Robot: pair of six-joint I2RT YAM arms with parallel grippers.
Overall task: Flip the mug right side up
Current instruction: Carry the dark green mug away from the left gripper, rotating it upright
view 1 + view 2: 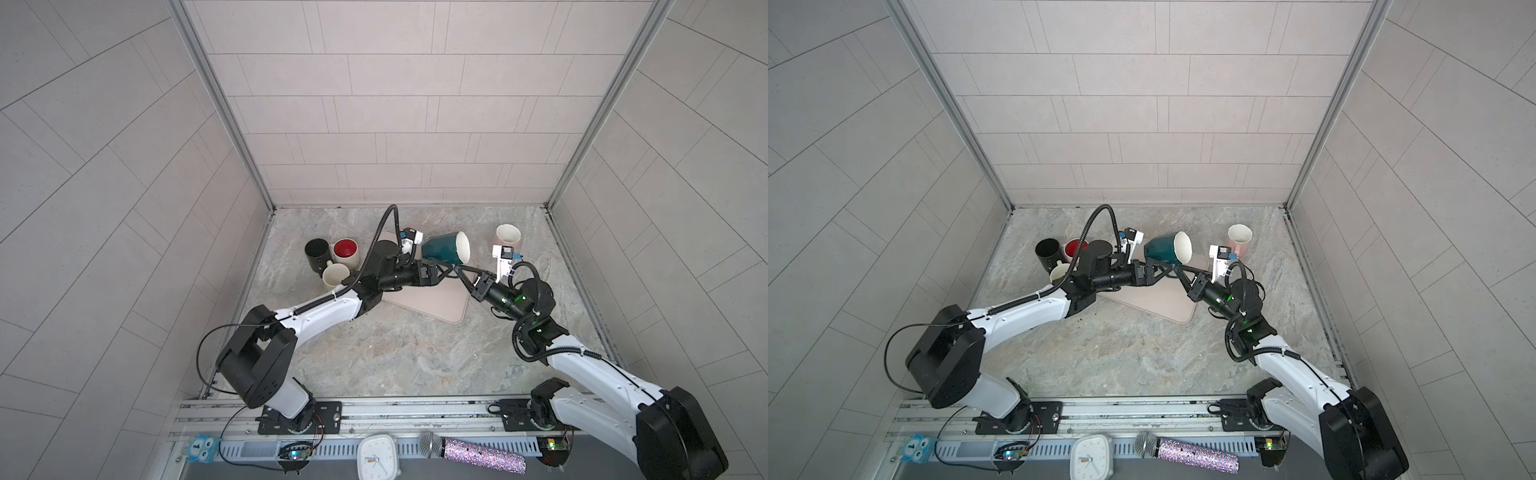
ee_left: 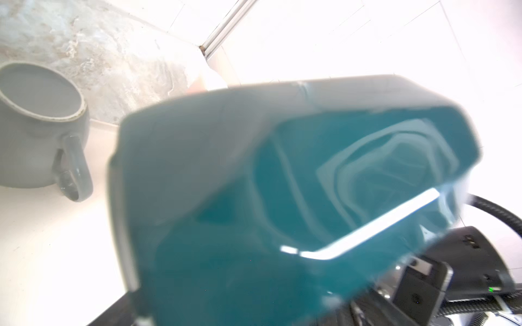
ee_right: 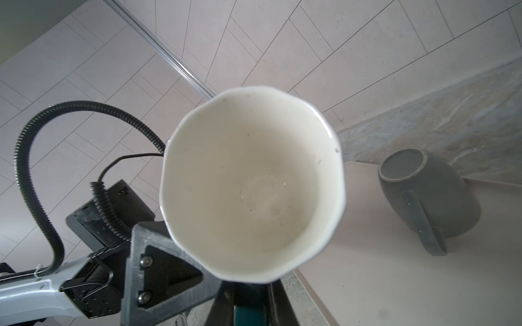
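Observation:
The teal mug (image 1: 442, 249) (image 1: 1165, 249) with a white inside hangs above the mat, lying on its side with its mouth towards the right arm. In the right wrist view I look straight into the mug (image 3: 248, 183). My right gripper (image 1: 459, 270) (image 3: 248, 299) is shut on its teal handle (image 3: 248, 316), under the rim. My left gripper (image 1: 444, 270) (image 1: 1160, 270) stands open just under the mug's body, and one of its fingers (image 3: 158, 282) lies against the rim. The teal wall (image 2: 282, 197) fills the left wrist view and hides the left jaws there.
A grey mug (image 2: 42, 127) (image 3: 426, 197) stands upside down on the beige mat (image 1: 428, 303). A black mug (image 1: 316, 251), a red-lined mug (image 1: 347, 251) and a cream mug (image 1: 334, 276) cluster at the left. A pink mug (image 1: 507, 237) stands at the right.

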